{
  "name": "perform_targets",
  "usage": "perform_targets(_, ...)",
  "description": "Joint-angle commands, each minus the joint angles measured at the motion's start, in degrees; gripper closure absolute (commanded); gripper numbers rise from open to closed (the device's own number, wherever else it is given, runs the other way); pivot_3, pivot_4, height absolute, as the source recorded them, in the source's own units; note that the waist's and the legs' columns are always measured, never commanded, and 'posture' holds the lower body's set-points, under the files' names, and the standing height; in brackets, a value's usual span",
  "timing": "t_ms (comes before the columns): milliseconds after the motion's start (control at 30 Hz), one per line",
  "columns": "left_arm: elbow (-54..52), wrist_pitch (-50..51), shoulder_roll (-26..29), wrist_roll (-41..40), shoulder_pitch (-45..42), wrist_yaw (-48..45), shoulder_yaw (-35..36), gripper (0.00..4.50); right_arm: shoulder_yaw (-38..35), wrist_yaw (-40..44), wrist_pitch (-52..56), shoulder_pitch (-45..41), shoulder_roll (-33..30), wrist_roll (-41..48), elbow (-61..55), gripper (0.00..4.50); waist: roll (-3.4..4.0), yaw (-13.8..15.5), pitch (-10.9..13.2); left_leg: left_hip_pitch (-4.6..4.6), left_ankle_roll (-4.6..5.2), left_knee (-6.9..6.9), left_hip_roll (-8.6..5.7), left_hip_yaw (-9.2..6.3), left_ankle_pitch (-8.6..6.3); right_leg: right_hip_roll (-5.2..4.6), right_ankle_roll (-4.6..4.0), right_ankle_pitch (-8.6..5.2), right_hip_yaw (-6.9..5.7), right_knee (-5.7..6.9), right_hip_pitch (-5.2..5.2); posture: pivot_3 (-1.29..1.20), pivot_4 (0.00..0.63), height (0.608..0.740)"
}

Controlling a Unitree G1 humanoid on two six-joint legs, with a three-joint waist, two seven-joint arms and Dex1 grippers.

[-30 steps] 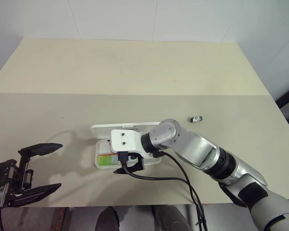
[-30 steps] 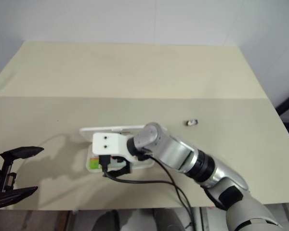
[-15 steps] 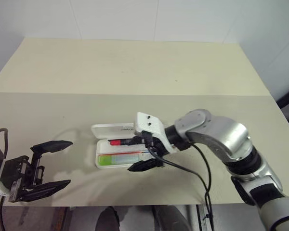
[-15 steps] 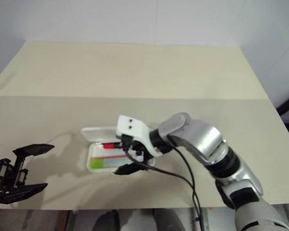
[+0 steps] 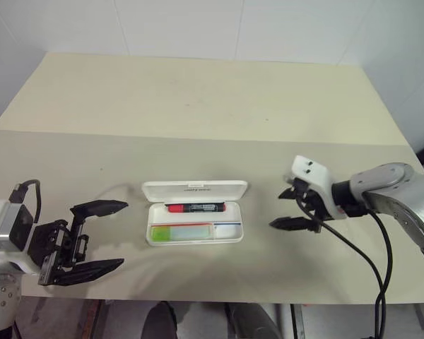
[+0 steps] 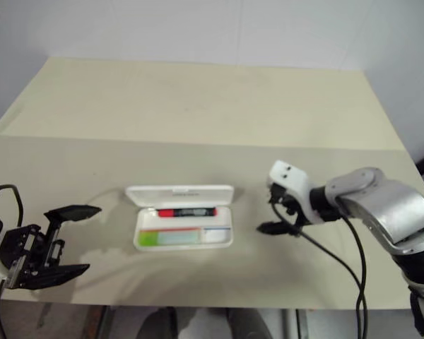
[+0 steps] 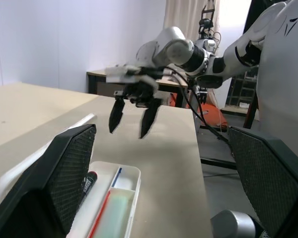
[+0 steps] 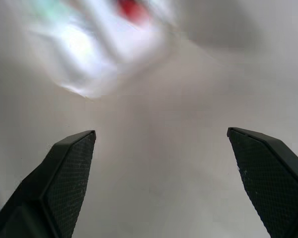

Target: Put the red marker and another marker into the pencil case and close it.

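So only the red marker is sitting in the pencil case [image 5: 194,213] so far, which looks like why neither arm is carrying anything. The case lies open in the middle of the tabletop [image 5: 198,106], lid flipped flat behind the tray. My guess is the jobs left are putting the other marker in, then swinging that lid over and snapping it shut.

The right pincer [image 5: 291,209] hangs just off the case's right end, fingers spread wide, nothing in them. The left pincer [image 5: 97,236] waits well off to the case's left, also spread wide and empty, pointed toward the case. It reads like one on each side so either can get at the case, but that's just my take.

Looks-wise: white hard plastic, rounded corners, tiny dark lettering on the lid. The red marker [image 5: 196,207], black barrel with a red cap, lies along the back of the tray. A flat light green piece [image 5: 178,232] is in the front compartment, with thin red and blue lines showing inside.
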Motion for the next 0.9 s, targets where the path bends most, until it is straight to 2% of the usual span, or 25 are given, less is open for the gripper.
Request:
perform_targets(33, 1.02, -0.88, 0.16, 0.97, -2.45, -0.50, -1.27, 0.00, -0.89, -4.18, -6.36, 0.21, 0.32, -5.99, 4.87, 0.02, 0.00, -0.18, 0.00, 0.00, 0.01, 0.03, 0.00, 0.02, 0.00, 0.01, 0.05, 0.03, 0.04, 0.00, 0.00, 0.00, 0.150, 0.740)
perform_targets(133, 2.09, -1.06, 0.30, 1.37, -3.88, -0.86, -1.62, 0.00, -3.38, -9.40, -7.85, 1.27, 3.85, -8.48, 8.21, 0.02, 0.00, -0.31, 0.00, 0.01, 0.01, 0.06, 0.01, 0.07, -0.01, 0.01, 0.07, 0.04, 0.09, 0.00, 0.02, 0.00, 0.150, 0.740)
perform_targets(367, 3.26, -0.94, 0.67, 1.79, -5.39, -1.57, -2.09, 0.00, -11.51, -19.68, -7.30, 7.35, 12.98, -9.16, 6.38, 0.02, 0.00, -0.01, 0.00, 0.00, -0.20, 0.08, 0.02, 0.07, 0.11, 0.01, 0.07, 0.05, 0.08, 0.00, -0.01, 0.00, 0.150, 0.740)
perform_targets(567, 4.12, -0.51, 0.92, 2.13, -7.01, -1.92, -2.76, 0.00, -19.98, -29.05, -8.98, 10.09, 23.84, -8.50, 4.71, 0.02, -0.04, -0.05, -0.02, 0.02, -0.16, 0.20, 0.00, 0.01, 0.09, 0.06, 0.11, 0.06, 0.07, 0.30, 0.04, 0.00, 0.150, 0.740)
perform_targets(733, 4.16, -0.41, 0.86, 2.24, -7.37, -2.10, -3.11, 0.00, -21.54, -32.40, -7.90, 11.20, 26.75, -8.84, 5.59, 0.02, -0.03, 0.12, -0.02, 0.01, -0.16, 0.35, -0.02, 0.00, 0.09, 0.06, 0.12, 0.07, 0.08, 0.45, 0.04, 0.00, 0.150, 0.740)
perform_targets(900, 3.38, -0.20, 0.79, 2.19, -6.96, -1.81, -3.01, 0.00, -21.40, -32.53, -10.41, 13.25, 26.26, -9.55, 5.77, 0.02, -0.03, 0.43, -0.02, 0.02, -0.12, 0.38, -0.02, -0.01, 0.07, 0.07, 0.12, 0.07, 0.08, 0.50, 0.04, 0.00, 0.150, 0.740)
